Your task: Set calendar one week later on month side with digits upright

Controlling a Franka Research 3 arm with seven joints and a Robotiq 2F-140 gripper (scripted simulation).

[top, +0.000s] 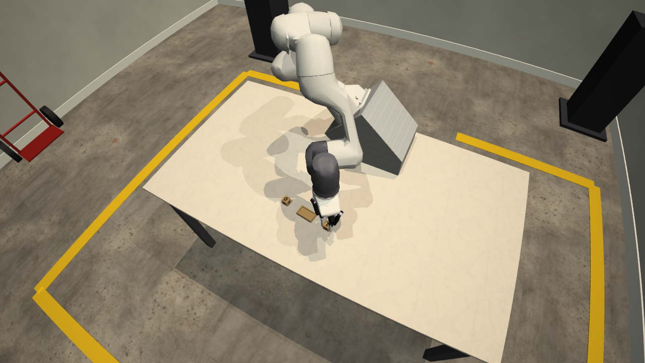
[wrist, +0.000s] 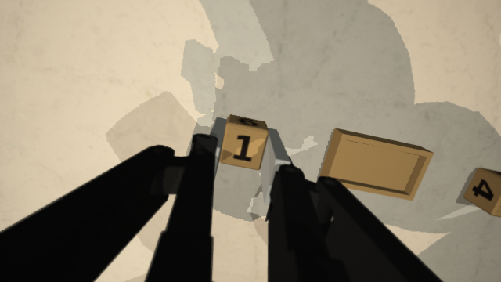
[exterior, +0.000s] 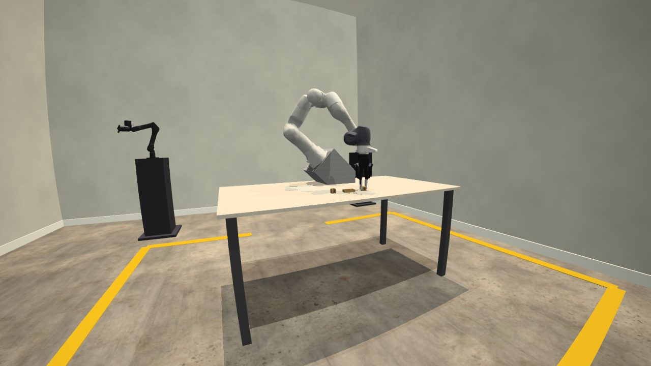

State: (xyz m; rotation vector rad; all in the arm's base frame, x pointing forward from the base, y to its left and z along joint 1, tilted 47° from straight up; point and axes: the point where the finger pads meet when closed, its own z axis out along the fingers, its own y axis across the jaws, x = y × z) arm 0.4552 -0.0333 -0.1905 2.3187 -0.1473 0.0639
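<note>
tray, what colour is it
Plain light brown, like wood, no markings on the tray. The wrist view shows it best.

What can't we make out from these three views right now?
- Month name and today's date: no face of the tray shows lettering in any view.
- Held cube: wrist view shows its 1; the face above is foreshortened, the sides are covered by the finger pads of the gripper.
- Loose cube: cut by the wrist view's right edge; tiny in the other views.

"1" on held cube [wrist: 244, 143], "4" on far cube [wrist: 484, 191]
</note>
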